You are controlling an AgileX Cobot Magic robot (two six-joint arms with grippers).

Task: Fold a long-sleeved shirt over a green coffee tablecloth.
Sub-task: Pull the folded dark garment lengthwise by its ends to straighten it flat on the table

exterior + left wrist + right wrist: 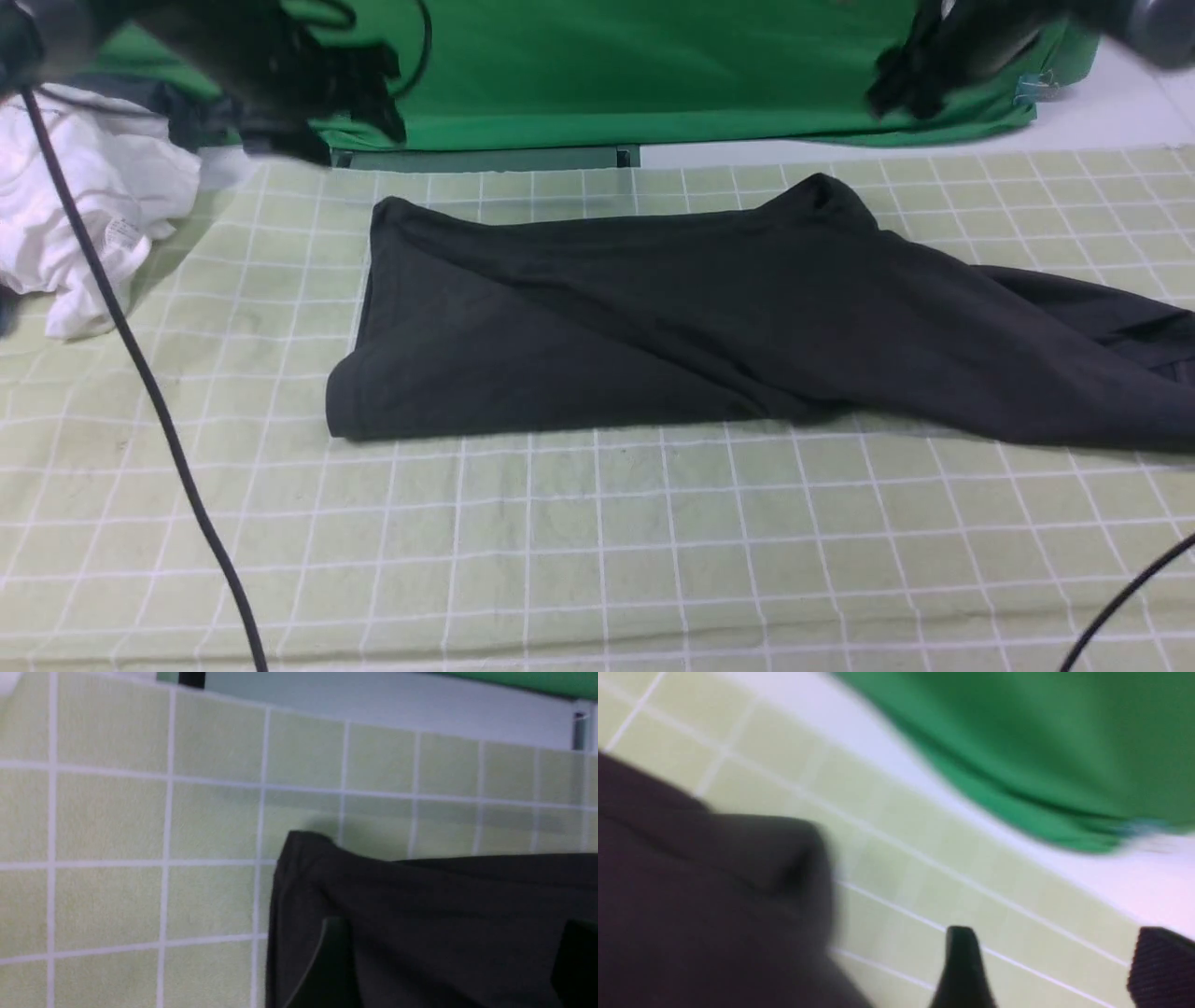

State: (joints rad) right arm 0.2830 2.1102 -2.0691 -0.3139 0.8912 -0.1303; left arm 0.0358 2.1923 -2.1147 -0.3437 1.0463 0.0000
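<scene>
The long-sleeved shirt (616,327), dark charcoal, lies folded into a broad band across the middle of the green coffee tablecloth (597,541), a pale yellow-green cloth with white grid lines. One sleeve trails off to the right edge of the front view. No logo or neck label shows. My left gripper (355,126) hovers above the shirt's far left corner (303,858); its fingers (329,961) stand wide apart over the fabric, holding nothing. My right gripper (896,93) hangs above the far right part of the shirt (691,896), open over bare tablecloth (1017,914), fingertips (962,952) apart.
A crumpled white garment (84,205) lies at the far left. A bright green drape (653,65) hangs behind the table. A black cable (140,373) crosses the left front, and another cable (1130,597) cuts the right front corner.
</scene>
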